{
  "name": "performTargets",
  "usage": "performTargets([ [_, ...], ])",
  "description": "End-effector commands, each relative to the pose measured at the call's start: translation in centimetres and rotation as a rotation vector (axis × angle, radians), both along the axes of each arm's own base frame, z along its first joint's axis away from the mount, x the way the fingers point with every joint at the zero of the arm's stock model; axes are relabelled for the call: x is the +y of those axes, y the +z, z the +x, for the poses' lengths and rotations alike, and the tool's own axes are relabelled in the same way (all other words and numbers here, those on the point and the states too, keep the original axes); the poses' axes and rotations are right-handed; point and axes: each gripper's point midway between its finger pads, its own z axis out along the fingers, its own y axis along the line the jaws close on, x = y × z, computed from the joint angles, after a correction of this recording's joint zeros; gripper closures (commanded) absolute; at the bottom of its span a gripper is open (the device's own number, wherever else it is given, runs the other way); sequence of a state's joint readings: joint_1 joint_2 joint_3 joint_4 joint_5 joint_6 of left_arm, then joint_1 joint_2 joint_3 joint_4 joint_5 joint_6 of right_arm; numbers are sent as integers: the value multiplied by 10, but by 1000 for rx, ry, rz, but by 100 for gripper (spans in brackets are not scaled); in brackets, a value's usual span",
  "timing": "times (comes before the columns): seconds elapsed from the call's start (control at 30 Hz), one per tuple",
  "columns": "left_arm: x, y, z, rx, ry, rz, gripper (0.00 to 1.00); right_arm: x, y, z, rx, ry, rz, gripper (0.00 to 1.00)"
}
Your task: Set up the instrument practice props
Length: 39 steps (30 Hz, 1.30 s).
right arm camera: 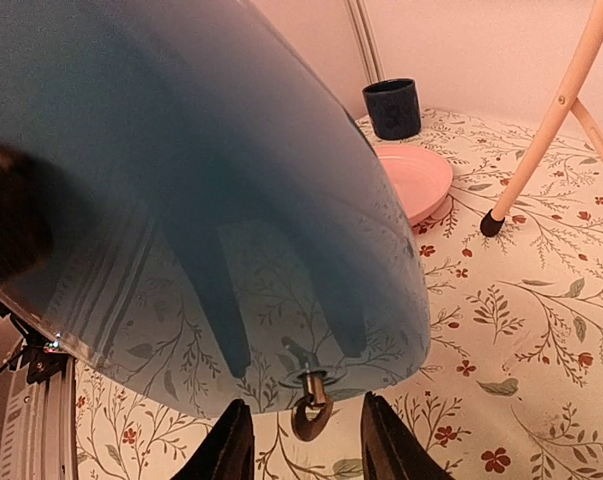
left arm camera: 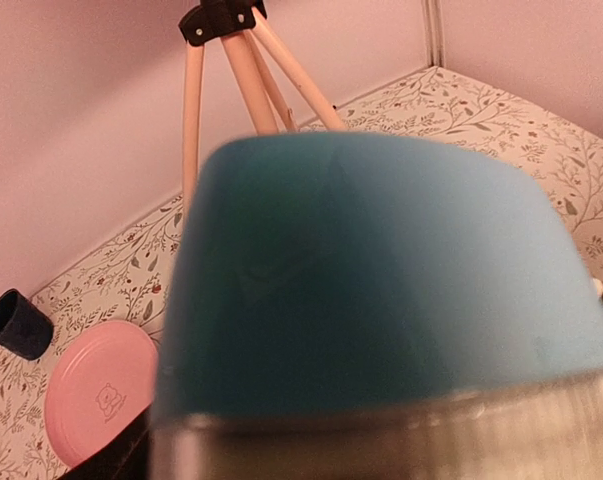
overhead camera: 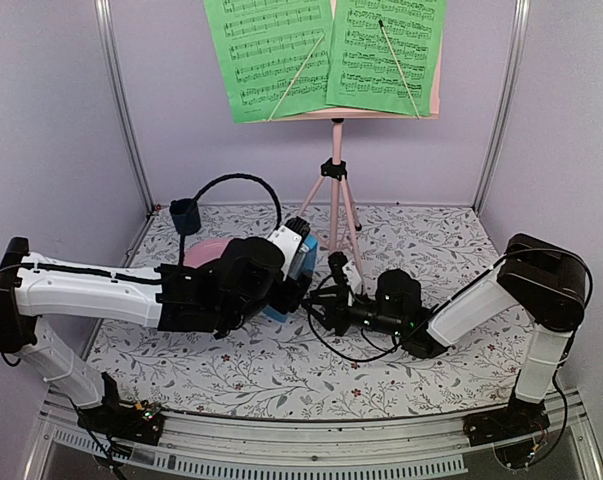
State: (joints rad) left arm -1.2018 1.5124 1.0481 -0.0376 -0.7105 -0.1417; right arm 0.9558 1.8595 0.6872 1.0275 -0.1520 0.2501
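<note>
The small blue pyramid metronome (overhead camera: pixel 303 265) is tilted at the tip of the left gripper (overhead camera: pixel 281 278), near the middle of the floral table (overhead camera: pixel 281 375). Those jaws are holding it. The right gripper (right arm camera: pixel 306 445) has its jaws apart, holding nothing, on either side of a small metal hook (right arm camera: pixel 309 405) at the metronome's lower edge.

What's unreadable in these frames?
- Left wrist: the blurred metronome fills the view, hiding the fingers and grip of the left gripper.
- Top external: the sheet-music pages are cut off by the top edge; the left arm covers part of the pink disc.
- Right wrist: the metronome is cropped, its shape unreadable.
</note>
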Motion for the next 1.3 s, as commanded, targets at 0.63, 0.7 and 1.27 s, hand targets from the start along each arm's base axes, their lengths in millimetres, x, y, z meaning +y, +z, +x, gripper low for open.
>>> performTargets([
  [0.63, -9, 45, -7, -71, -42, -150, 75, -1, 18, 3, -25, -29, 6, 67],
  [0.7, -10, 44, -6, -71, -44, -145, 75, -2, 18, 3, -28, -32, 4, 67],
  [1.27, -12, 39, -8, -67, -60, -149, 77, -2, 24, -1, -11, -16, 21, 100],
])
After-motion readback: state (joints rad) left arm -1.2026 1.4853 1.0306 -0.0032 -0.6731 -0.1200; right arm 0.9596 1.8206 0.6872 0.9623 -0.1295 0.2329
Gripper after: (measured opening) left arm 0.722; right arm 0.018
